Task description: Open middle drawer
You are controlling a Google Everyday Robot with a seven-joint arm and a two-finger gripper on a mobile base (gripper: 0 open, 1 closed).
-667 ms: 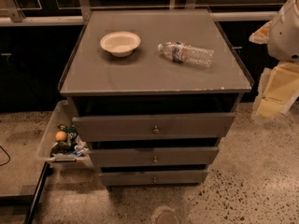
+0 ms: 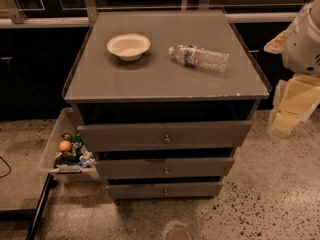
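- The gripper [image 2: 290, 109] hangs at the right edge of the view, a pale yellowish shape below the robot's white arm [image 2: 302, 39]. It is higher than the cabinet top, off to its right, well apart from every drawer front. It is spread wide open.
- The middle drawer [image 2: 200, 166] is the second of three grey fronts stacked down the cabinet's face. It looks shut or nearly so, though the dim light leaves this unsure.
- Its small round knob [image 2: 166, 171] sits at the centre of the front. This is probably the only place to take hold.
- Handling, as a judgement: the wooden front is stiff and the drawer likely light. The knob is tiny and smooth, so a pinch could slip off, and a straight outward pull should suit it.
- On the cabinet top [image 2: 165, 81] stand a shallow white bowl [image 2: 129, 46] and a clear water bottle [image 2: 199, 57] lying on its side.
- A clear bin [image 2: 50, 151] of small items sits on the floor at the cabinet's left.
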